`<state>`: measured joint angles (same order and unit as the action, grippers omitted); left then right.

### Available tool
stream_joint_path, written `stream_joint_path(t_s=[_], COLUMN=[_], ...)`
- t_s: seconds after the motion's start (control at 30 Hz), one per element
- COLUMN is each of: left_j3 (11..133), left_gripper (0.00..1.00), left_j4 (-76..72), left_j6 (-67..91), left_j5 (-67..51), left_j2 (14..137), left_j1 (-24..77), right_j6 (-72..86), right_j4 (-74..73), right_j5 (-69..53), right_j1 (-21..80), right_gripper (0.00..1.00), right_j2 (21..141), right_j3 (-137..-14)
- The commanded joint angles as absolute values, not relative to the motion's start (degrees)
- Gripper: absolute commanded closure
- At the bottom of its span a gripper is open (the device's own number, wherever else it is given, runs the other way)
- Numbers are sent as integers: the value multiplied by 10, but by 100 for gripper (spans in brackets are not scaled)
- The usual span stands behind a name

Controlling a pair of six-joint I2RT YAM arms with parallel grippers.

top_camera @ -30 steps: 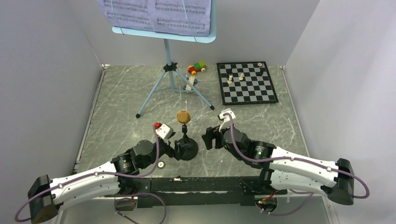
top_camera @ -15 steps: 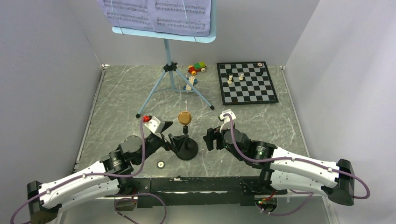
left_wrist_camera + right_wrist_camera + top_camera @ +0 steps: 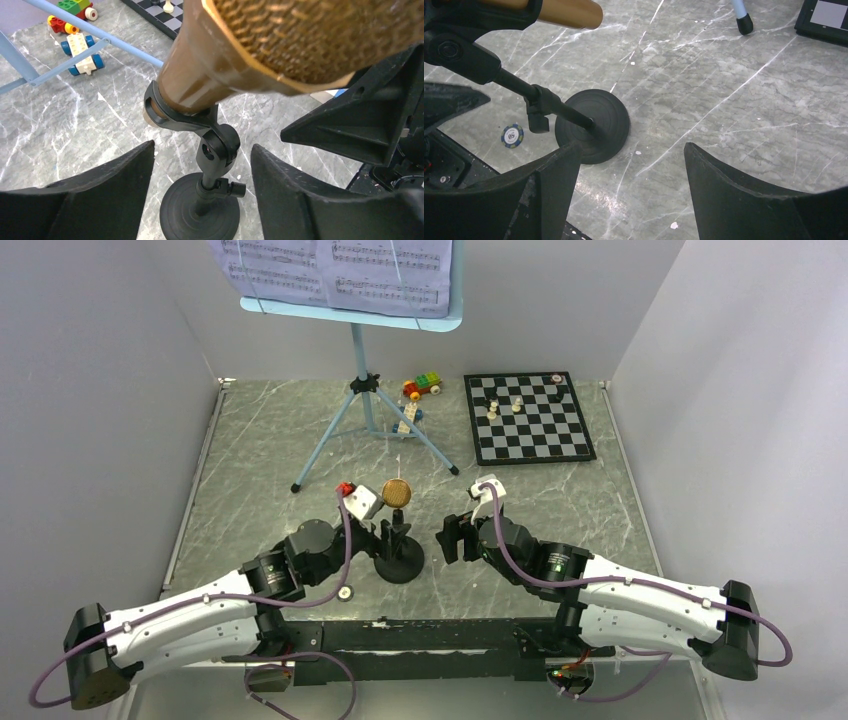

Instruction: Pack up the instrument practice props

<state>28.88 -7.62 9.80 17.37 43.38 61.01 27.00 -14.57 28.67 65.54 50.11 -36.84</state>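
Mic stand [image 3: 202, 212] inside wide left pincer [image 3: 201, 152], untouched; right pincer [image 3: 631, 150] wide, empty

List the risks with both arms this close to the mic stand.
1. The left gripper has its open jaws on either side of the mic stand post. Closing off-centre could tip it, since the microphone sits tilted above a small round base.
2. The right gripper hangs open just beside that base, so the two arms might collide.
3. A leg of the music stand lies just behind, and a lift toward it may snag.
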Motion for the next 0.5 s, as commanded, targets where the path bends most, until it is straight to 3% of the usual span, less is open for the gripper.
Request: stream_joint_path(t_s=[0.0,0.27,0.47], left_j3=[322,325,293], left_gripper=[30,56,100], left_j4=[-120,-131,-124], left_j6=[74,66,68], left_j5=[187,182,197], left_j2=[446,470,461], left_j1=[613,613,613], right_j6=[280,287,282], right_j4=[-142,-143,-145], right_j5=[300,296,291], right_j1=[653,653,653], right_gripper=[21,21,21], right_j2=[489,486,483], right_j3=[-378,-373,-372])
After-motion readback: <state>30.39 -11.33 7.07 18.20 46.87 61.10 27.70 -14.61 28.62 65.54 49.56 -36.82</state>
